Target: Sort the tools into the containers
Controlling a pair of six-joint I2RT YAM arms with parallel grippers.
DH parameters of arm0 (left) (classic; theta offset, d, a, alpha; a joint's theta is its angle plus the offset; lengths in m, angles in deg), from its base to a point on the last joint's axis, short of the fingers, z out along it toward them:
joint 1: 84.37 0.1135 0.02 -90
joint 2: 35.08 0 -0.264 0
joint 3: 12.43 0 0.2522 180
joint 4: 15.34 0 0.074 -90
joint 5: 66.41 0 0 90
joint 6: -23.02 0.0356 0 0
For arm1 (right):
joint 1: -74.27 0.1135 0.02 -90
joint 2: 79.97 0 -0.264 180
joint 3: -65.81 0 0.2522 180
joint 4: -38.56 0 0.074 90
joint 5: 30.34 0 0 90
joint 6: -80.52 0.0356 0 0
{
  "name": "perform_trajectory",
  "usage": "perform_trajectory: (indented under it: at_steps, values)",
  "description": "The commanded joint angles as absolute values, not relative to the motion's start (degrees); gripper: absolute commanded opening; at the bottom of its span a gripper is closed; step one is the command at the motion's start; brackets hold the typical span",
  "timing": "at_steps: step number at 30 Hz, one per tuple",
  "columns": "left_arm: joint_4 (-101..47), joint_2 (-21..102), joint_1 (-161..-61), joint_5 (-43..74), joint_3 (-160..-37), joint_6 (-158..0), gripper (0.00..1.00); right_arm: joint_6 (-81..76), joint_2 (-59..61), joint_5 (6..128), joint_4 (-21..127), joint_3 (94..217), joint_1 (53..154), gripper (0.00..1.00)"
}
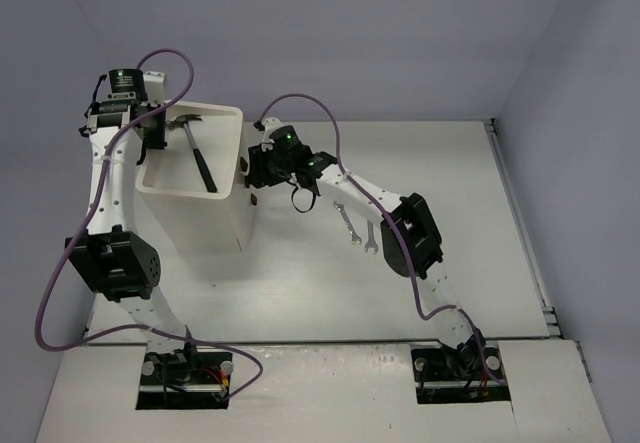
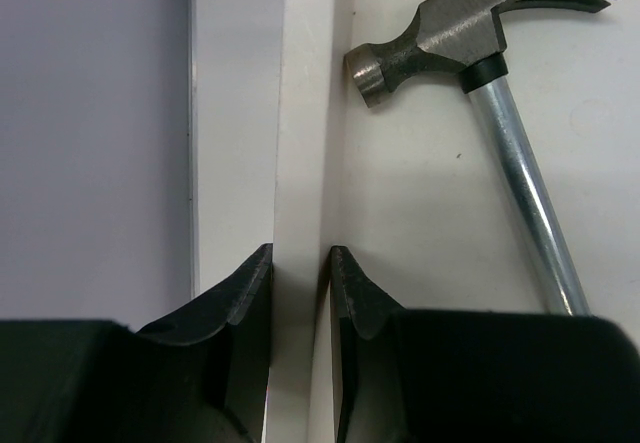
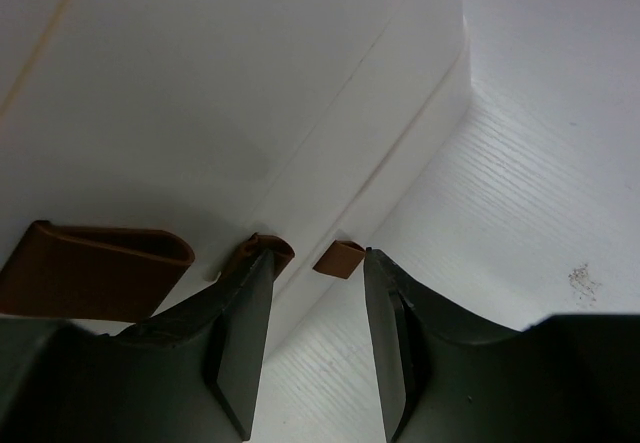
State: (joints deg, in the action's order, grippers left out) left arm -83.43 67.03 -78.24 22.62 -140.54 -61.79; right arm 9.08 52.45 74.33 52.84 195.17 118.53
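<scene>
The white cabinet stands at the back left. The black-handled hammer lies in its top tray. My left gripper is shut on the tray's left rim, one finger on each side, with the hammer head just to the right. My right gripper is open at the cabinet's drawer face. In the right wrist view its jaws stand apart around a small dark-red handle, and the left finger touches a second handle. Two silver wrenches lie on the table. Pliers and screwdrivers are out of view.
A third, larger dark-red handle shows at the left of the right wrist view. The second wrench lies beside the right arm's elbow. Purple walls close in the table at the back and both sides.
</scene>
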Motion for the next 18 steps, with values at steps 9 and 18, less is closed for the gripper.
perform_trajectory:
  at_steps: [9,18]
  values:
    - [-80.35,68.63,-78.41,20.34,-138.62,-63.01,0.0,11.03,43.23,86.77,46.1,189.32,113.12,0.4]
    - [-80.34,68.55,-78.3,20.64,-139.19,-63.23,0.0,7.72,47.76,104.06,45.56,186.25,110.1,0.43]
